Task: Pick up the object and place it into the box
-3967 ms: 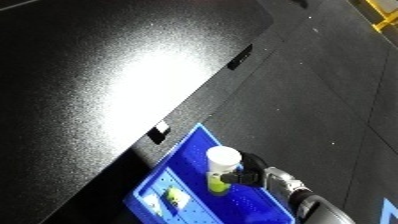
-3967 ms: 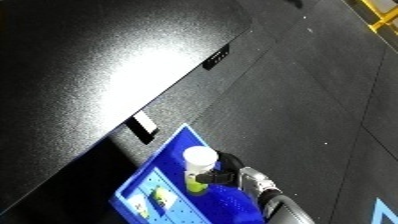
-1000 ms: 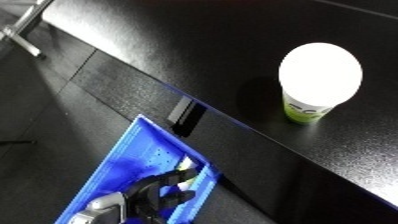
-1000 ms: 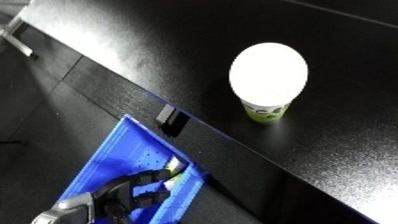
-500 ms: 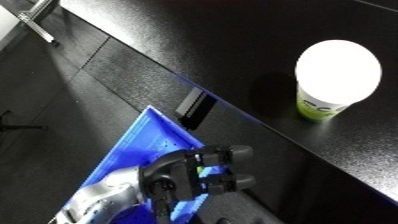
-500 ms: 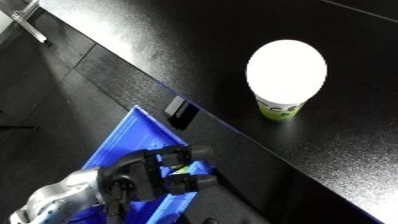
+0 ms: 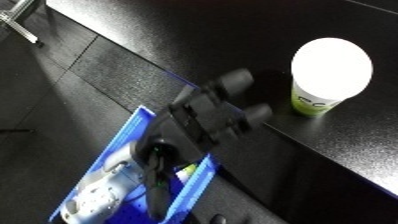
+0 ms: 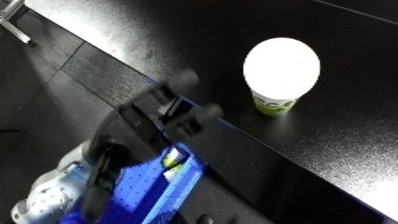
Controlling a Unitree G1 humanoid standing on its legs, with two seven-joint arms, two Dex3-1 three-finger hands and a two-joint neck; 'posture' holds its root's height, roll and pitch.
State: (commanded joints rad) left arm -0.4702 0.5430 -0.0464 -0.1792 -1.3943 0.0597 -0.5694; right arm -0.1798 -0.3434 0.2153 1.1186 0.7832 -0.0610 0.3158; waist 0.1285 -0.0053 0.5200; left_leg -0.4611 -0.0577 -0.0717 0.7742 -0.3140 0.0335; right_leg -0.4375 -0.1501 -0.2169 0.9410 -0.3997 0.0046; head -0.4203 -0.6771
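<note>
One hand is all we see of the robot: the left hand point(image 7: 200, 125), coming up from the lower left on its white and silver forearm point(image 7: 102, 195); we see its fingers point(image 7: 233, 80) reaching out straight and spread, curled round nothing, though motion blurs their outlines.

We find the task's thing, a cup point(image 7: 324, 75) with a bright white lid and a green band on its side, standing upright on the black table point(image 7: 178, 30); it sits a short way in from the table's edge. From the hand, the cup lies up and to the right; the outstretched fingertips point toward it and come near its lower side, yet we see a strip of dark tabletop between them and the cup in both eye views, so hand and cup are apart.

Below the hand lies the blue bin point(image 7: 133, 125), beside the table's edge and lower than the tabletop; the palm hangs over the bin's upper end, while the fingers cross the table's edge. Under the hand, inside the bin, we glimpse a small patch of green and white point(image 8: 173, 162); we cannot tell what it is. Dark floor point(image 7: 44, 100) fills the left of the view.
</note>
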